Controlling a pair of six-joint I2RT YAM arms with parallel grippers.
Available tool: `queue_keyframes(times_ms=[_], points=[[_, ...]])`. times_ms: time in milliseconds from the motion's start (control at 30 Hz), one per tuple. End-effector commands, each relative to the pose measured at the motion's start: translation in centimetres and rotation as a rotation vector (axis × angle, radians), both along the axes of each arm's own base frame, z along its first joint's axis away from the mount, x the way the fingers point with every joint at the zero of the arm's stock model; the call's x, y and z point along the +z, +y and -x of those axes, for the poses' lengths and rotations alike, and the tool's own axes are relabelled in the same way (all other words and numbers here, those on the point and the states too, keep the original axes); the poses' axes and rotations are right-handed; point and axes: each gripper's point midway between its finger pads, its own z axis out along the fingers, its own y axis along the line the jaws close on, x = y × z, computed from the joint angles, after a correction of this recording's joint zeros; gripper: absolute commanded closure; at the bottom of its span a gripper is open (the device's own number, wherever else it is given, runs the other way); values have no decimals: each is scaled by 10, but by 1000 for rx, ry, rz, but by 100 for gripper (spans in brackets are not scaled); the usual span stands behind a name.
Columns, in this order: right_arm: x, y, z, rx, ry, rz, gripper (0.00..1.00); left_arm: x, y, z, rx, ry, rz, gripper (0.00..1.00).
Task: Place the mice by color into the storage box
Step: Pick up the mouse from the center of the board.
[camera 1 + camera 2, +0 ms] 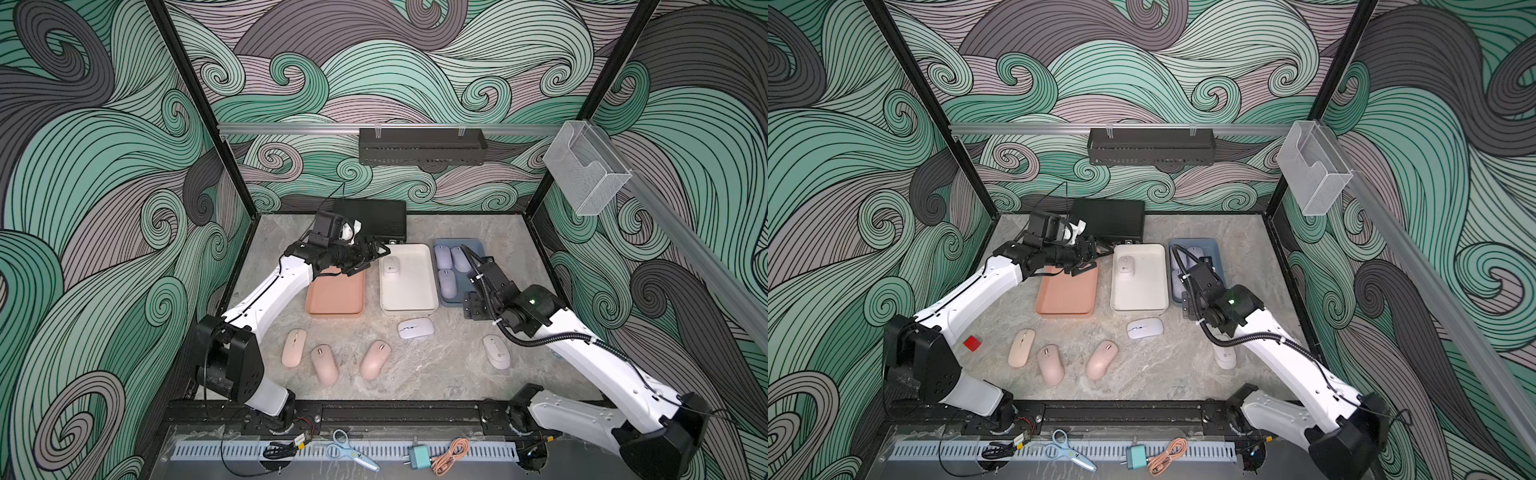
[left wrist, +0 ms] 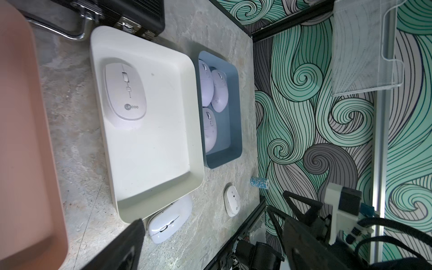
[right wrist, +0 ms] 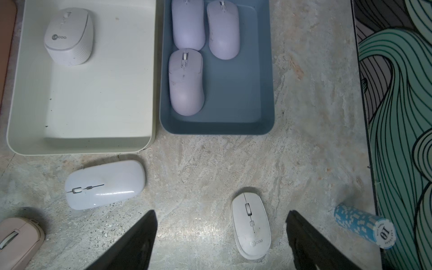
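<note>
two glossy white arms with black joints, black triangular jaws, ribbed black cable, green status light

Left hand, right hand splayed

Both top views have soft, even light and are sharp, but bowed at the edges. The wrist views are dimmer, with glare on the glossy mouse and the pink tray blurred.

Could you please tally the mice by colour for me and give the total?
Pink mice: 3, on the table.
Lavender mice: 3, in the blue tray.
White mice: 3, 1 in the white tray, 2 on the table.
Total: 9.
</note>
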Motion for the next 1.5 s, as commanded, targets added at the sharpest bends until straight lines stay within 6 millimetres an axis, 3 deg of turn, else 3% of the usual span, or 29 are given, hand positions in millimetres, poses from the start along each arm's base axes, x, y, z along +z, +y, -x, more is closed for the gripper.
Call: queue_keyframes(times_ms=[0, 133, 367, 500, 567, 700, 867, 1133, 1467], points=[[-11, -13, 7, -73, 9, -31, 5, 17, -10, 9, -49, -114, -13, 9], [-44, -18, 17, -116, 129, -59, 3, 18, -14, 11, -25, -149, 3, 9], [-81, -33, 26, -212, 229, -105, 3, 21, -13, 13, 7, -175, -13, 9], [-93, -40, 30, -264, 267, -122, 2, 22, -16, 16, -15, -158, -8, 9], [-97, -47, 31, -310, 271, -111, 2, 10, -18, 13, -21, -128, -22, 9], [-105, -58, 36, -372, 247, -126, 0, 4, -25, 15, -52, -98, -22, 9], [-125, -55, 48, -403, 315, -177, 0, 1, -35, 22, -95, -83, -30, 9], [-147, -41, 64, -449, 400, -271, 0, 9, -34, 26, -99, -105, -28, 9], [-151, -4, 85, -350, 462, -419, 1, 18, -30, 28, -92, -134, -37, 9]])
